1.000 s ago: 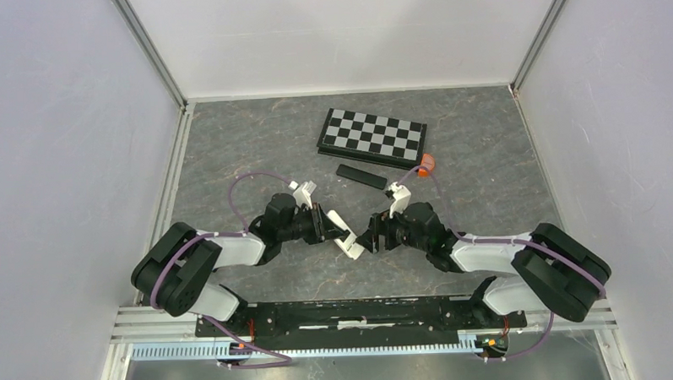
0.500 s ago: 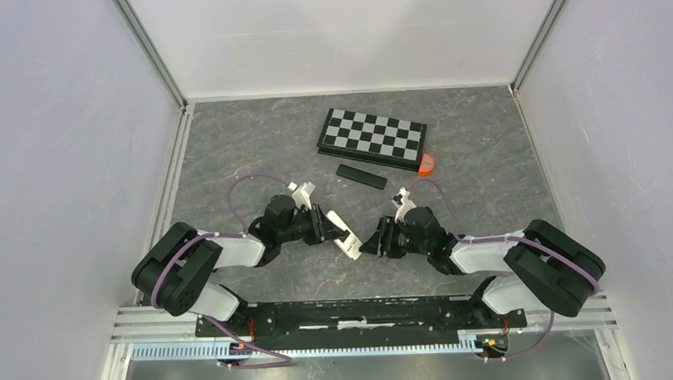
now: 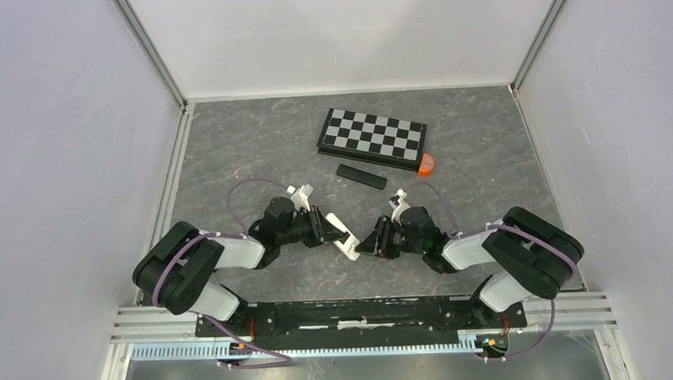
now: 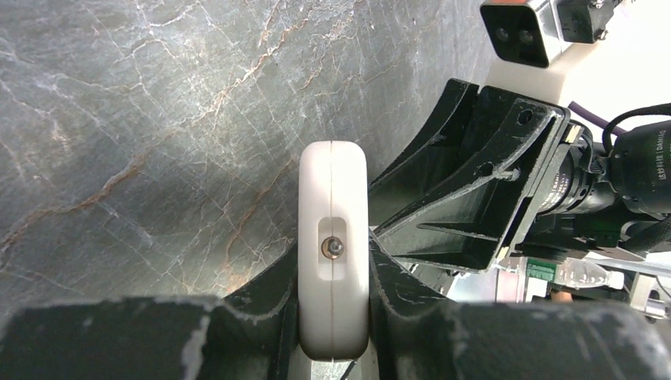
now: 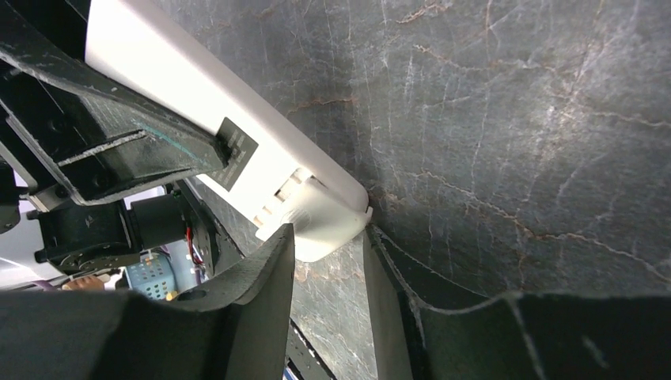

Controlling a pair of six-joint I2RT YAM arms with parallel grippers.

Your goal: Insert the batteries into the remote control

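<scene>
Left end effector clamped across the white remote control, held above the desk; right end effector narrowly parted, holding nothing, its fingers flanking the remote's ribbed free end. Judged step: working that end – likely the cover. The left needs a firm clamp while the right closes squarely and slides along the body, not levering. Long axis runs diagonally, far-left to near-right – bulb end towards the left wrist. The batteries are not visible.

Lab robot cell; white panel walls; aluminium rails; marbled tabletop.
</scene>
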